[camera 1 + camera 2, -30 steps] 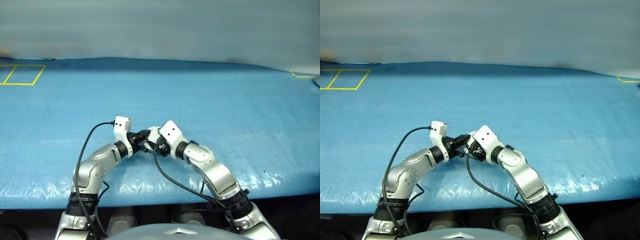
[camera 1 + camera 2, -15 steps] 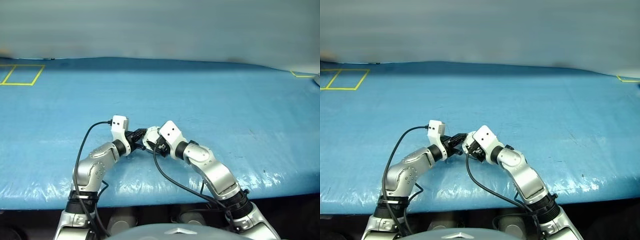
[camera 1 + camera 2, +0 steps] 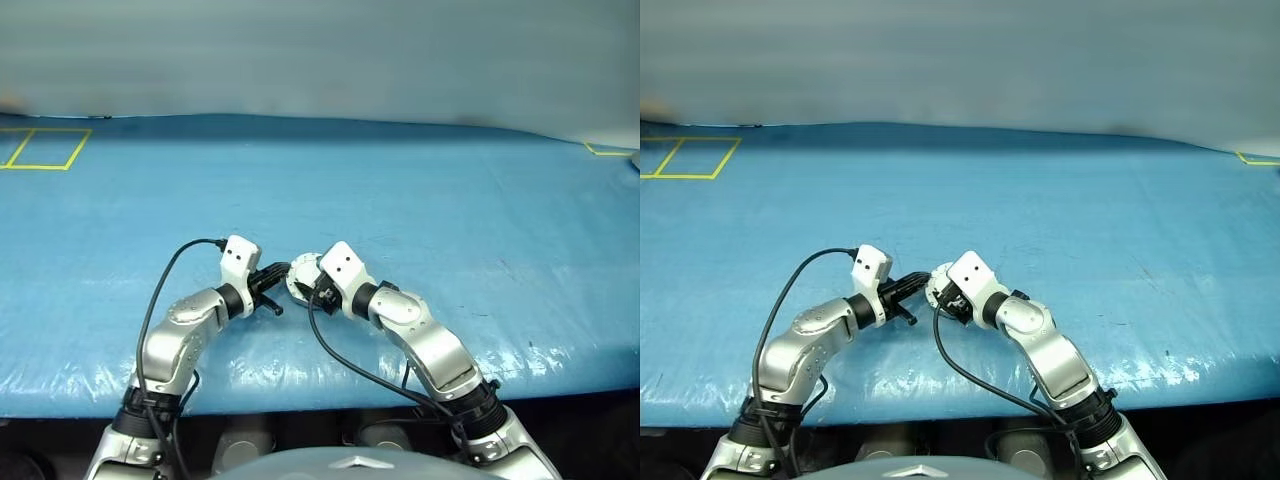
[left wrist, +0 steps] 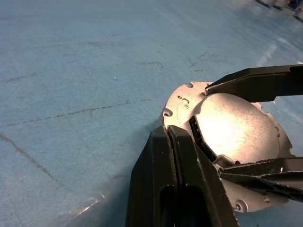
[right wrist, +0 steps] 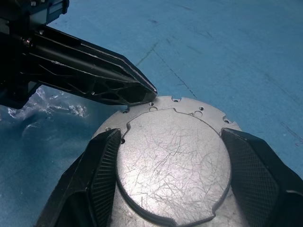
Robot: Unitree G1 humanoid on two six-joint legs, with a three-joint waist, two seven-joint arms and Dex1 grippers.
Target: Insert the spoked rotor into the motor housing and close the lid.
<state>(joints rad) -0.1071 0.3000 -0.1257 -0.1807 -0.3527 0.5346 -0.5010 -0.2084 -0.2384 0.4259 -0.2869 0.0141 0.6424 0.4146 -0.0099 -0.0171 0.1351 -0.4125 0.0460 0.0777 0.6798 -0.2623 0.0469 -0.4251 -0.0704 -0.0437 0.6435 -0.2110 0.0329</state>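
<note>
Head views: both arms meet low and centre in the frame, over a blue sheet (image 3: 420, 200) that covers the table.

Right gripper (image 5: 171, 163): fingers (image 5: 94, 175) spread wide and clamped on a round grey metal disc, one finger on each side of its raised centre plate. The face toward the wrist camera is plain scratched metal with a raised centre plate and small holes and notches round the edge, so this reads as the lid (image 5: 175, 165), outer face up. In the left eye view the lid (image 3: 303, 273) shows as a pale disc just left of the right wrist, held clear of the sheet.

Left gripper (image 4: 169, 135): fingers pressed together, nothing between them. In the right wrist view the closed tip (image 5: 144, 90) lies at the lid's rim, at the upper left of the disc; touching or just short of it, cannot tell. In the left wrist view the tip sits at the lid's notched edge (image 4: 227, 132), lower centre of the frame.

Cannot tell whether the housing is beneath the lid; the underside is hidden.

Yellow tape outline (image 3: 40, 148) on the sheet at the upper left of the left eye view, well apart from the arms.
</note>
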